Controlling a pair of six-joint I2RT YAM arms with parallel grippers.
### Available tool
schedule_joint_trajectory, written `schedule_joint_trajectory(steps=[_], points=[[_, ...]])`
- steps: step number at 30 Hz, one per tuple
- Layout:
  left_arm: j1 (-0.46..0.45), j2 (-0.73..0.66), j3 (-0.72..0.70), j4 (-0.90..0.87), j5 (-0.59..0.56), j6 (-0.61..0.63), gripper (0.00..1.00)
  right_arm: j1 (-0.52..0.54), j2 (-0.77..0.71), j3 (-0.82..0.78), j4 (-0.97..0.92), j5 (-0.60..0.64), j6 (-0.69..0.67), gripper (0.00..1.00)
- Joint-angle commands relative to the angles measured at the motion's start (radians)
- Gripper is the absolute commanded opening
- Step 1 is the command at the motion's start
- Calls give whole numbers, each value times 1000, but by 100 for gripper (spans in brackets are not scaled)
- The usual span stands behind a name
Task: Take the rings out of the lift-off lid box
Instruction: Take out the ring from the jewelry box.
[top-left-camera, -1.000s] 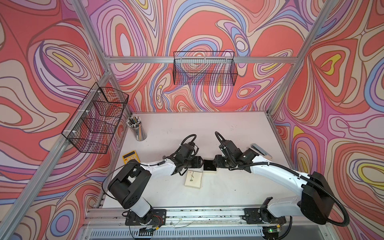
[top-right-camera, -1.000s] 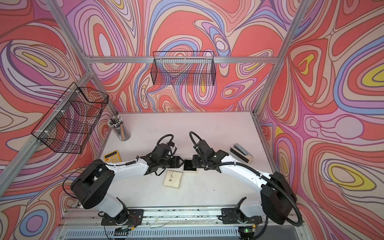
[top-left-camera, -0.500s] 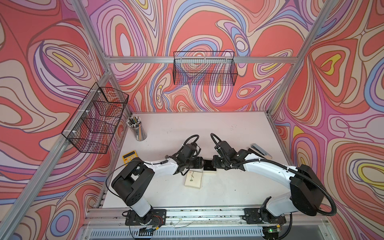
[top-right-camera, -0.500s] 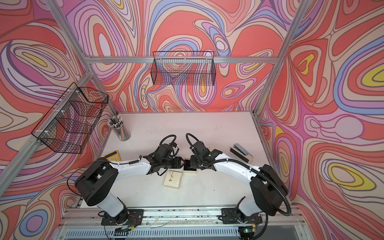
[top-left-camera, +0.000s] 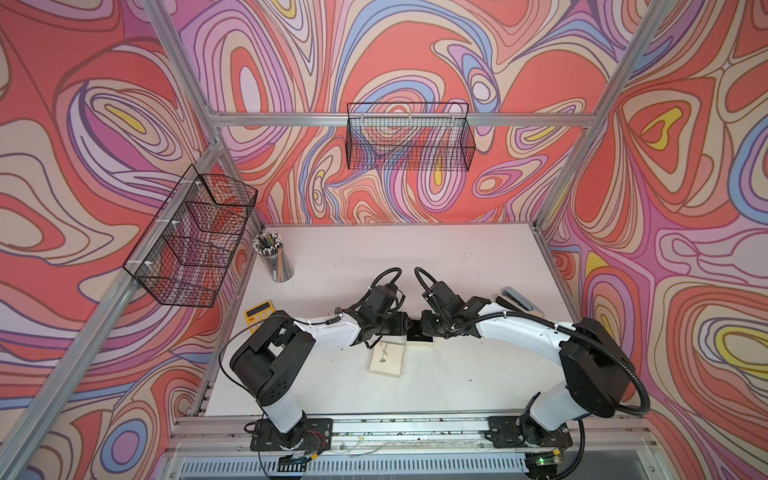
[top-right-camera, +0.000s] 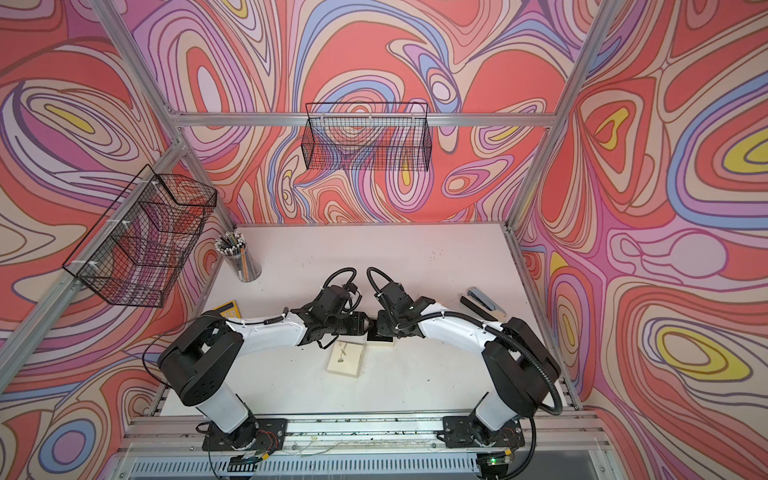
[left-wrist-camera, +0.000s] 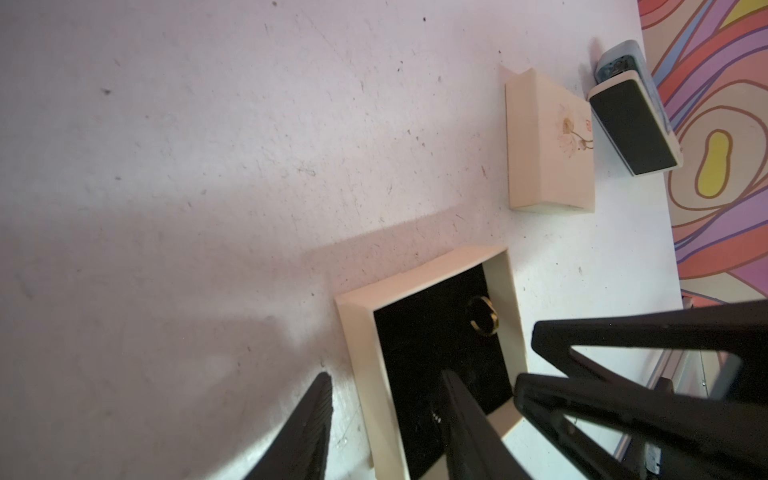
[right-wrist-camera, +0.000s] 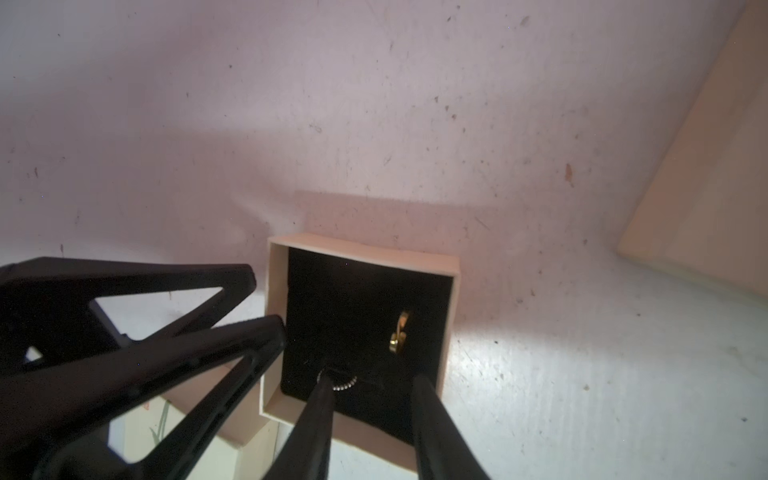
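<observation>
As both top views show, my left gripper (top-left-camera: 411, 330) and right gripper (top-left-camera: 417, 332) meet nose to nose over the open box (top-left-camera: 422, 342), mid-table, lid (top-left-camera: 386, 359) just beside it. Left wrist: I see jaws part-open, straddling 1 box wall; gold-looking ring (left-wrist-camera: 483, 321) sits inside the box. Right wrist: jaws narrow but apart, both tips inside; beaded ring (right-wrist-camera: 345, 384) touching 1 fingertip (right-wrist-camera: 326, 388).

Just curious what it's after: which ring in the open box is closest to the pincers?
The thin beaded silvery ring, right at a fingertip of the right gripper; the plain gold-looking band stands farther off.
</observation>
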Motion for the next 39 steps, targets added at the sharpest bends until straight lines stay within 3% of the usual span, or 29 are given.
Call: schedule_joint_trajectory(steps=[1, 39], points=[[-4, 17, 22, -22, 10, 2, 44, 7, 21, 27, 12, 37, -4, 31], [-6, 52, 31, -17, 34, -14, 43, 6, 114, 58, -24, 88, -9, 12]])
